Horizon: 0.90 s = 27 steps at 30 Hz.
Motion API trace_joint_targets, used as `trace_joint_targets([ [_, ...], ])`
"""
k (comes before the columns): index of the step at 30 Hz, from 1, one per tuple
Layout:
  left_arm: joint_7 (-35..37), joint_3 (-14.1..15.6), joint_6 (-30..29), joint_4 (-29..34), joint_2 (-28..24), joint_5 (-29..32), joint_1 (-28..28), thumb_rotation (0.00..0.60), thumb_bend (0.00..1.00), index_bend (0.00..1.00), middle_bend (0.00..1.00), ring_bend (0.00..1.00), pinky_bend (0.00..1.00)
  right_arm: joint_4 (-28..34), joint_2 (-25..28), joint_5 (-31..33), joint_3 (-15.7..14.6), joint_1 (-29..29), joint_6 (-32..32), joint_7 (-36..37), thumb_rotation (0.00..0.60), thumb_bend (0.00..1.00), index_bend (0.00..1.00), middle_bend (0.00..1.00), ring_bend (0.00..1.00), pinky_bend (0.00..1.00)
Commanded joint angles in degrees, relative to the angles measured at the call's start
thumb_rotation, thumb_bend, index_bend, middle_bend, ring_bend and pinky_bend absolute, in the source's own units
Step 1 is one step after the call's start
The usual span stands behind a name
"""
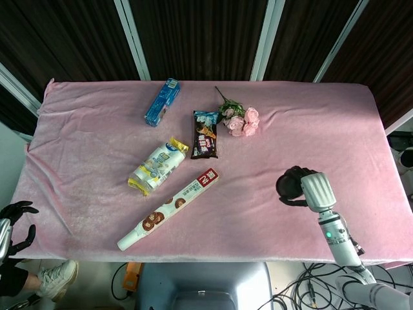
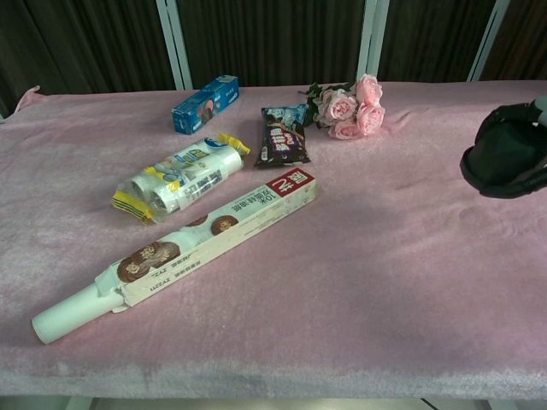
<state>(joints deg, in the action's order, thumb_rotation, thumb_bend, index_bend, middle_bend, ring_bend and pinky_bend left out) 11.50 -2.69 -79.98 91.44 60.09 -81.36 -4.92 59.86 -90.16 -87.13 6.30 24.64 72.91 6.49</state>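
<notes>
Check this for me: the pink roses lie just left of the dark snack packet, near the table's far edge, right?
Not quite. The roses lie just right of the dark snack packet, not left of it; the head view shows this plainly. They are indeed toward the far edge of the table.
</notes>
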Motion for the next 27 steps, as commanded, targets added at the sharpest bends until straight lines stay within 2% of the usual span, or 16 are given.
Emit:
trace_joint_targets([
  [1, 0.09, -0.03, -0.02, 0.01, -0.05, 0.06, 0.03, 0.6, 0.48, 0.39, 0.23, 0.19, 0.37, -1.16, 0.11, 2.97, -1.67, 1.03, -6.91, -5.32, 0.6, 0.13, 0.64, 0.59, 0.58, 0.69],
  [6, 0.26, -0.08, -0.17, 0.01, -0.11, 0.08, 0.11, 0.6, 0.48, 0.39, 0.23, 0.19, 0.37, -2.84, -0.68, 4.09, -2.3, 1.41, -10.06, -5.52, 0.6, 0.13, 0.6, 0.55, 0.53, 0.64],
  [14, 0.29, -0.1, -0.2, 0.01, -0.13, 0.07, 0.12, 0.6, 0.48, 0.39, 0.23, 0.19, 0.37, -4.93, -1.47, 4.05, -3.19, 1.51, -11.62, -4.54, 0.6, 0.13, 0.54, 0.46, 0.41, 0.54],
  [17, 0.46, -0.1, -0.29, -0.05, -0.12, -0.1, 0.12, 0.6, 0.48, 0.39, 0.23, 0.19, 0.37, -4.98, -1.27, 3.66, -3.54, 1.51, -11.73, -3.64, 0.6, 0.13, 0.45, 0.4, 0.34, 0.47],
  [22, 0.51, -0.05, -0.56, -0.09, -0.12, -0.39, 0.19, 0.6, 0.48, 0.39, 0.23, 0.19, 0.37, -3.97, -0.09, 3.15, -4.27, 1.55, -12.46, -2.45, 0.6, 0.13, 0.17, 0.2, 0.11, 0.26],
  [25, 0.58, -0.04, -0.6, -0.11, -0.12, -0.42, 0.21, 0.6, 0.48, 0.39, 0.23, 0.19, 0.37, -2.56, 1.06, 3.18, -4.52, 1.52, -12.97, -2.19, 0.6, 0.13, 0.03, 0.08, 0.01, 0.19],
  [27, 0.58, -0.03, -0.56, -0.11, -0.12, -0.4, 0.21, 0.6, 0.48, 0.39, 0.23, 0.19, 0.37, -1.74, 1.65, 3.14, -4.51, 1.4, -12.73, -2.05, 0.6, 0.13, 0.0, 0.04, 0.0, 0.18],
])
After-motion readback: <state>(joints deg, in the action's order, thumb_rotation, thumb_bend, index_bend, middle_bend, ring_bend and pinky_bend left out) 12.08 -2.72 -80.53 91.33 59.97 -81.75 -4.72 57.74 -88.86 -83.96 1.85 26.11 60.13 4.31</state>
